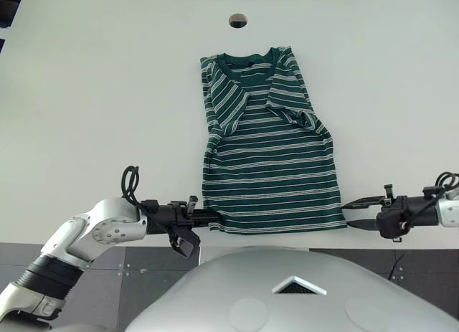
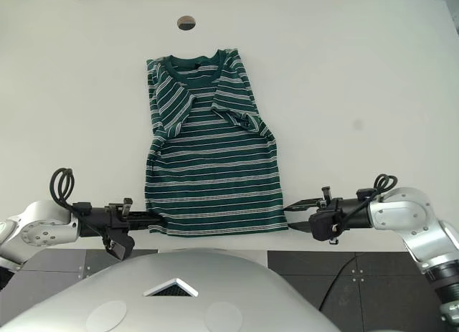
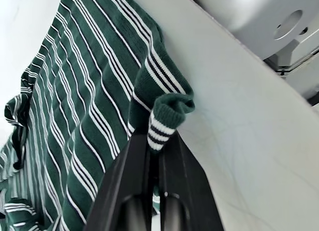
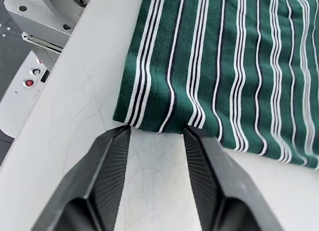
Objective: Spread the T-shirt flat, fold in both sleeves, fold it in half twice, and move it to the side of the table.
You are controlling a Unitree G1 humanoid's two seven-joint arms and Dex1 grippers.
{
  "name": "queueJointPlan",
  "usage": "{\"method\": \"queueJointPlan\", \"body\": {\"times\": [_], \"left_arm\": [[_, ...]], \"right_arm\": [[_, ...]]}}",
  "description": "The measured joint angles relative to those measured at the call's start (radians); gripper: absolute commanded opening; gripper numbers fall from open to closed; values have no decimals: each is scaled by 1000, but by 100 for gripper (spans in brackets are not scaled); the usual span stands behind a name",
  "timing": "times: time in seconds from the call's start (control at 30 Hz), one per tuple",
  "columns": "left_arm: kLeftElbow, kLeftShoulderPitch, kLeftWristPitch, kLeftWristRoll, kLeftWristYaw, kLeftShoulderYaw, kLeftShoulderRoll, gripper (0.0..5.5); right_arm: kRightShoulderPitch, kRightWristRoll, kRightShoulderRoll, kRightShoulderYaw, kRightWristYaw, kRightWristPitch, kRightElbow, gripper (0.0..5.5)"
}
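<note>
T-shirt mid-frame w/ sleeves in, we reckon; left gripper clamps btm-left hem, right gripper agape; both half-folds left.

Green striped T-shirt flat, sleeves folded in.

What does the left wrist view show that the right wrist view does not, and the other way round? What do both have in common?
Left wrist view: the left gripper is shut on a bunched hem corner of the T-shirt.
Right wrist view: the right gripper is open, its fingertips at the other hem corner, which lies flat and is not gripped.
Both: the green striped T-shirt lying on the white table, close to the table's edge.
</note>
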Motion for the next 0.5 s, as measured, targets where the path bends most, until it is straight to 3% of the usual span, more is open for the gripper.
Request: {"method": "queueJointPlan", "body": {"times": [0.3,0.5], "left_arm": [[22,-18,-13,16,34,-10,-3,10],[34,-26,-25,31,59,-18,-6,10]], "right_arm": [[-19,-51,25,35,-48,-73,-10,200],[-27,-51,28,56,-54,-73,-9,97]]}}
